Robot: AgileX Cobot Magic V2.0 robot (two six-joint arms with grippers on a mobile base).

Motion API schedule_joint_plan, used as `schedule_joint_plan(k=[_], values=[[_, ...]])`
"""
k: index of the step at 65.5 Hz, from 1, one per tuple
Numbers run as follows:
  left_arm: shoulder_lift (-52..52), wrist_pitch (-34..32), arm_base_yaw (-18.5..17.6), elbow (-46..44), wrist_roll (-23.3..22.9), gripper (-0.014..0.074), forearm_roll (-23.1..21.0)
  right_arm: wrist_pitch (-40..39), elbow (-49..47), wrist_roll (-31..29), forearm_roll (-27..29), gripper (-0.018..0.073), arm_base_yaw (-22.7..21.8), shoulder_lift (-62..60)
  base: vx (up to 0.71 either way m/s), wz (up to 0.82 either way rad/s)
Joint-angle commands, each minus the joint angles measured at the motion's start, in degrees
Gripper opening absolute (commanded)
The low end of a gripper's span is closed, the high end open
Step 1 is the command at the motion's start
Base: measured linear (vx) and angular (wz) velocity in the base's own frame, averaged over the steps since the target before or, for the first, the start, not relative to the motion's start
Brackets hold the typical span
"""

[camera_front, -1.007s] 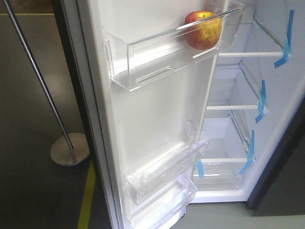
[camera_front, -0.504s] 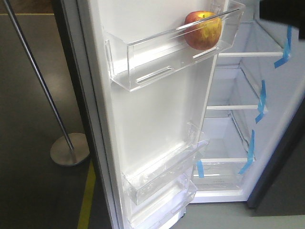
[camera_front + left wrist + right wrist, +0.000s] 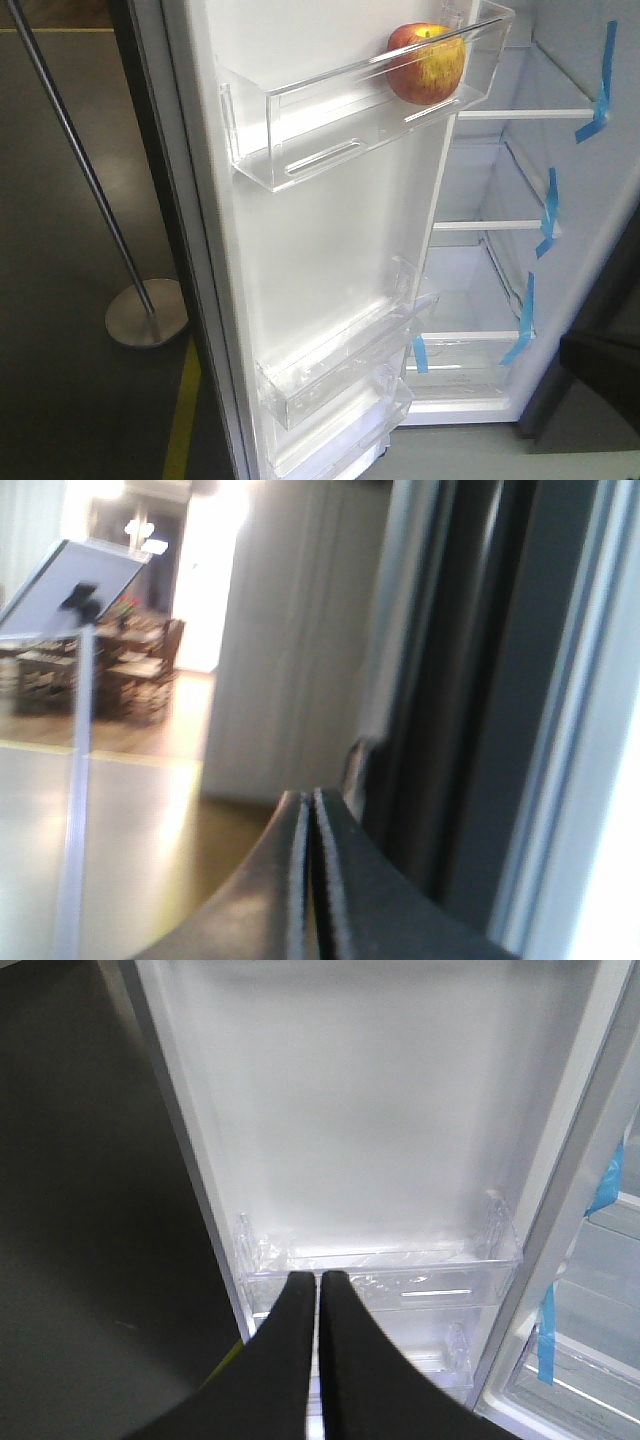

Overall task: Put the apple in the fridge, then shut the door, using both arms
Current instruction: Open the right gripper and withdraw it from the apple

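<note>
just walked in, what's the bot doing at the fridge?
The apple sits in the upper clear bin of the open door, with nothing gripping it. Both grippers are shut and empty. The right gripper faces the door's inner side near the lower bins. The left gripper is beside a dark grey panel, and that view is blurred. The door is not yet closed.

Apple [image 3: 426, 63] in top clear bin [image 3: 320, 140] of the open door [image 3: 330, 260]
</note>
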Motion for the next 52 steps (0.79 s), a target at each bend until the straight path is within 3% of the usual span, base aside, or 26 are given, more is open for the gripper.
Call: schedule_joint_plan(k=[1,14,23,29,30,52], values=[[-1.0,-7.3,0.1,0.5,-6.3,-0.0008,-4.2,-3.5,0.9,0.7,2.1,-0.0004,-0.2,-2.6,0.00,0.00],[-0.9,-12.3,0.1,0.3,-21.3,-0.0008,-14.3,-3.5,1.5,1.8,2.1,-0.0004,-0.2,-4.4,0.00,0.00],[0.3,-18.0,0.1,-0.4,-29.4,-0.0008,-15.5,-3.5,1.5,1.9,2.3,-0.0004,-0.2,-4.4,0.00,0.00],[2.2,-17.5,0.1,-3.9,-30.9,-0.0008,-14.6,-2.7,1.5,2.1,2.3,-0.0004,-0.2,-4.4,0.00,0.00],[11.7,-17.6,0.1,-17.3,-31.8,-0.0008,-7.3,-2.4,1.5,2.1,2.3,-0.0004,-0.2,-4.4,0.00,0.00],[41.4,-26.0,-0.2,-40.7,-32.5,-0.0007,-7.3,-2.5,1.5,2.0,2.3,-0.0003,-0.2,-4.4,0.00,0.00]])
